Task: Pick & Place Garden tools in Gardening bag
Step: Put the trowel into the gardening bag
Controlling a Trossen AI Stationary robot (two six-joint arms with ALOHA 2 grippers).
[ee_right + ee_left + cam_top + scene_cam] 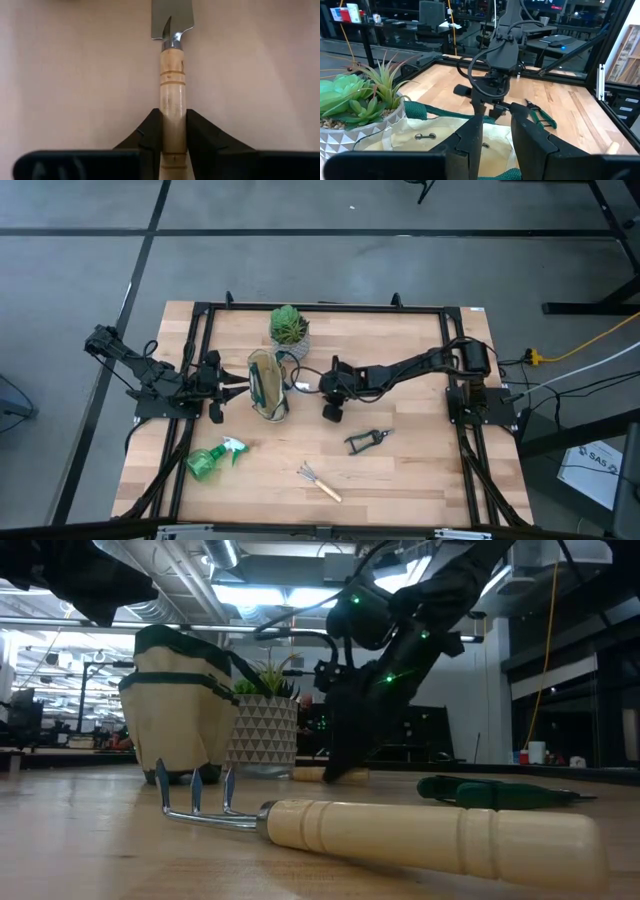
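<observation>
The cream gardening bag (268, 385) with green trim stands upright on the table, its mouth up. My left gripper (243, 387) is level at the bag's left rim, its fingers a little apart (496, 119). My right gripper (332, 410) points down to the right of the bag, shut on the wooden-handled trowel (173, 75). In the high view the gripper hides the trowel's handle. The green spray bottle (210, 460), the mini rake (320, 482) and the black pruning shears (368, 440) lie flat on the near half of the table. My left gripper's fingers (470, 142) stand over the bag's left rim, and green trim (504, 173) shows between them. I cannot tell whether they touch it. My right gripper pinches the trowel's wooden handle (173, 102) between its two fingers, on the half toward its free end. The fingers come from above and lie across the handle. In the low view the handle (312, 774) lies level at the table top.
A potted green plant (289, 330) in a white patterned pot stands just behind the bag. A black frame (320, 308) runs around the table. The rake (400, 835) lies closest to the near edge.
</observation>
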